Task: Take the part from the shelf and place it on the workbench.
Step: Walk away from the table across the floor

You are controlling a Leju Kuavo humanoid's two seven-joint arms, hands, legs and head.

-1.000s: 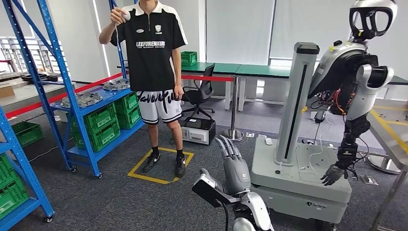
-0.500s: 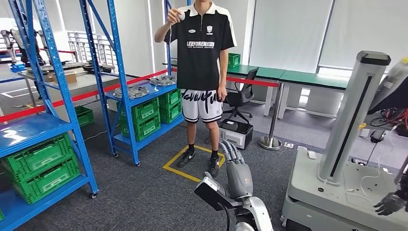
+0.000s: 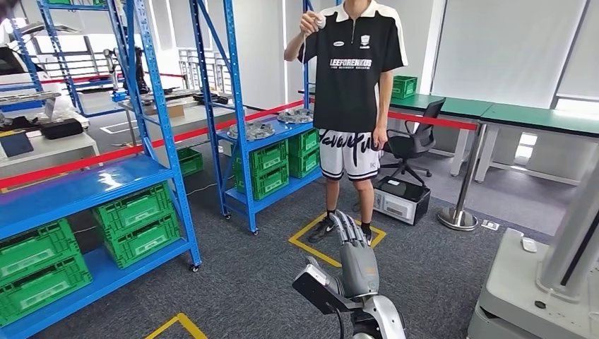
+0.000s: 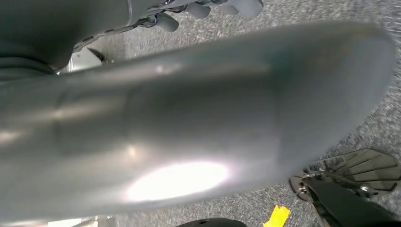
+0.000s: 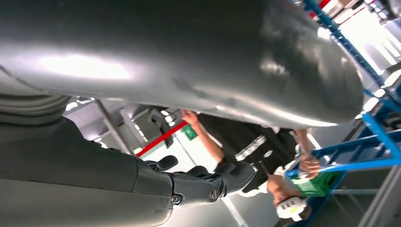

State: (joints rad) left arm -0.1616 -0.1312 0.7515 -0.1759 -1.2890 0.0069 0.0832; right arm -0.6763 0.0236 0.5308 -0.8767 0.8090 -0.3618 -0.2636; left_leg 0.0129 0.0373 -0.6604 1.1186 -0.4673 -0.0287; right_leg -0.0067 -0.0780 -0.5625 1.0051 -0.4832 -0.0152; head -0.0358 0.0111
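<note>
- Ahead on the left, the parts (image 3: 252, 131) lie on the blue shelf (image 3: 265, 138).
- Right hand (image 3: 355, 251) is raised, fingers straight, empty; the left hand (image 4: 208, 7) cannot be judged.
- Best approach squarely, skirting the person (image 3: 353, 106).

Raised empty robot hand (image 3: 355, 248), person (image 3: 355, 106), blue shelf (image 3: 265, 134), parts (image 3: 251, 131)

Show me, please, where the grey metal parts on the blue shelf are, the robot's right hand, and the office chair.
grey metal parts (image 3: 252, 131), head view, on the nearer part's top.
right hand (image 3: 355, 251), head view, on the back of the hand.
office chair (image 3: 412, 143), head view, on the seat's edge.
</note>
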